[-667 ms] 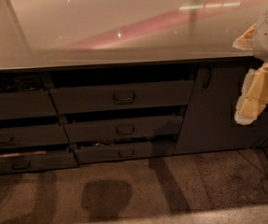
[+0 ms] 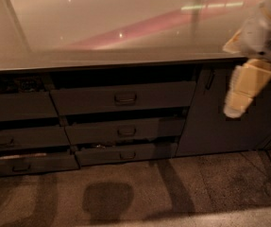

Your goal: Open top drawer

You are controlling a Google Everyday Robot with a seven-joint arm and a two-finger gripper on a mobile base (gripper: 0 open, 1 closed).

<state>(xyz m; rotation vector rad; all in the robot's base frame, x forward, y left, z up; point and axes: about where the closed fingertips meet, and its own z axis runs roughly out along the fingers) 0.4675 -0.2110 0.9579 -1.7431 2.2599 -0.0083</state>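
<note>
Pale gripper [image 2: 235, 107] at three o'clock before the cabinet door [image 2: 206, 126], apart from the top drawer [image 2: 123, 98], grasp state unclear.

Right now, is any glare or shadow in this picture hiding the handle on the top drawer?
In the camera view the light is dim and warm. A pink glare streak and bright specks lie on the countertop, not on the top drawer. Its handle shows dark on grey. A soft shadow sits on the floor. The pincer hangs pale at the right, away from the handle.
</note>
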